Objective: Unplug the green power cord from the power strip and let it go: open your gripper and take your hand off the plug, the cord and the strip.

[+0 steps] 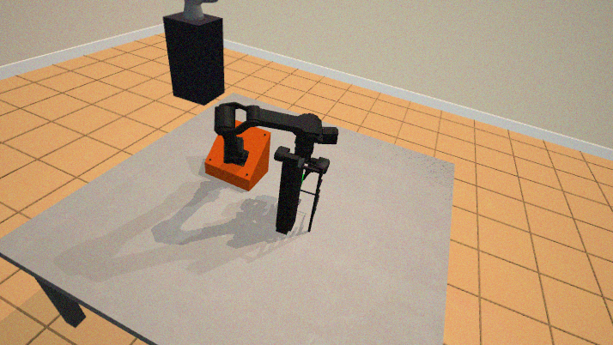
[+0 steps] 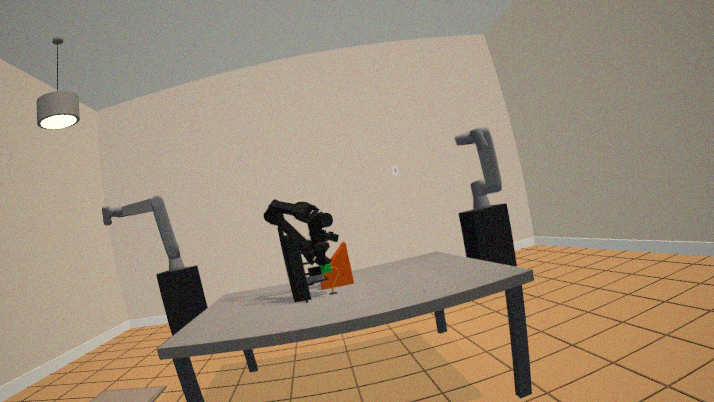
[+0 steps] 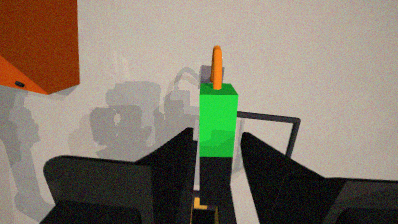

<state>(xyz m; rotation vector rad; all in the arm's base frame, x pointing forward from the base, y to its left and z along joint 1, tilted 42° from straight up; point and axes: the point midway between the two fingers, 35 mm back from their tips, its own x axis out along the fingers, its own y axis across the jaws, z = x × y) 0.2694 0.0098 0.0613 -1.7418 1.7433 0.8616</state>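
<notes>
The green plug [image 3: 217, 122] [image 2: 326, 268] lies between the two black fingers in the wrist view, with a narrow gap on each side. Its orange cord [image 3: 217, 70] [image 2: 335, 281] runs from its far end down to a small grey block [image 2: 333, 293] on the table. My gripper [image 3: 217, 135] is open around the plug and holds nothing. A black part meets the plug's near end; whether the prongs are seated cannot be seen. The tall black upright body [image 1: 288, 197] [image 2: 290, 270], apparently the power strip, hides most of the plug and fingers in the top view.
A thin dark frame [image 3: 270, 117] [image 1: 316, 197] stands beside the upright body, close to the right finger in the wrist view. The orange wedge [image 1: 259, 165] [image 2: 345, 270] [image 3: 40, 45] under the arm's base is on the grey table [image 1: 365, 257]. Two grey arms stand on black pedestals beyond the table.
</notes>
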